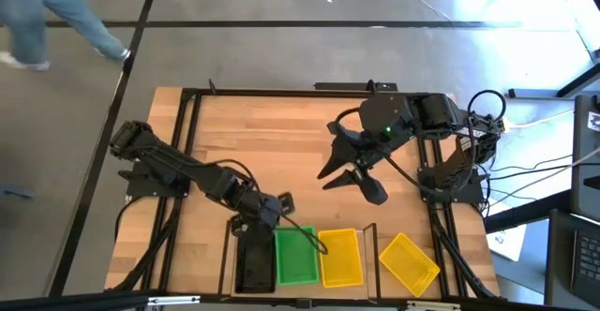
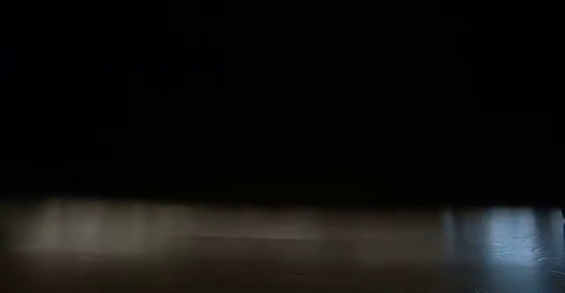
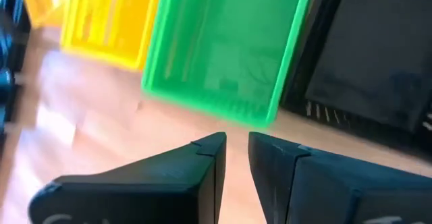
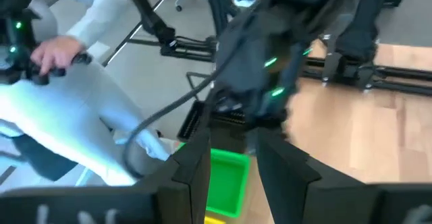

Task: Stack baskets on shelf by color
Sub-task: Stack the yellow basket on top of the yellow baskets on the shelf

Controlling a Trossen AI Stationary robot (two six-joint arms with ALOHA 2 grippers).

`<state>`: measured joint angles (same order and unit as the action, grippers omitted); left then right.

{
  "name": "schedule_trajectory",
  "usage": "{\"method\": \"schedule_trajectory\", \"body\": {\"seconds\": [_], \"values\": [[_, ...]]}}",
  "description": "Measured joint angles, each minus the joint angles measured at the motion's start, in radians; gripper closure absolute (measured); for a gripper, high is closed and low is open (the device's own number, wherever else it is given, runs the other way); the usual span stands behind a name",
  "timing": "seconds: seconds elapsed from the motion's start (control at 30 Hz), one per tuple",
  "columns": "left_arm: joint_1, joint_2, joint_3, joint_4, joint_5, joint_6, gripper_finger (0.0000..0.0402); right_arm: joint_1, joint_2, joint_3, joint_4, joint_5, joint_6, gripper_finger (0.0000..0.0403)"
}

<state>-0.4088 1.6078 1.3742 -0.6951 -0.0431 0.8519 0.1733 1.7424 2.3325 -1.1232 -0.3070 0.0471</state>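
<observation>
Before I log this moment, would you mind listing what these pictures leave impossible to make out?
- Low view: almost wholly dark; no basket, shelf or arm shows.
- High view: the low light-wood shelf is cut off by the bottom edge, and stack heights cannot be counted from above.
- Left wrist view: the black perforated plastic basket runs off the edge, blurred.
- Right wrist view: the right gripper and the other arm hide part of the bright green plastic basket.

Baskets: black (image 1: 253, 259), green (image 1: 295, 254), yellow (image 1: 339, 257).
</observation>
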Motion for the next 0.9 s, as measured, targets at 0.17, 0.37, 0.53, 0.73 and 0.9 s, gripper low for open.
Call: {"method": "schedule_trajectory", "body": {"seconds": [0.17,0.37,0.53,0.73,0.9], "values": [[0.070,-0.059,0.071,-0.104,0.002,-0.107,0.0346,0.016,0.000,0.000,-0.022,-0.002,0.058,0.0286],[0.179,-0.132,0.099,-0.148,0.003,-0.255,0.0346,0.020,0.000,0.000,-0.026,-0.001,0.113,0.0286],[0.263,-0.179,0.100,-0.168,0.004,-0.386,0.0346,0.019,0.000,0.000,-0.190,-0.018,0.155,0.0286],[0.337,-0.224,0.101,-0.197,0.003,-0.488,0.0346,0.026,0.000,-0.005,-0.446,-0.001,0.231,0.0286],[0.377,-0.239,0.101,-0.208,0.005,-0.536,0.0346,0.061,-0.043,-0.025,-0.445,0.024,0.236,0.0286]]}}
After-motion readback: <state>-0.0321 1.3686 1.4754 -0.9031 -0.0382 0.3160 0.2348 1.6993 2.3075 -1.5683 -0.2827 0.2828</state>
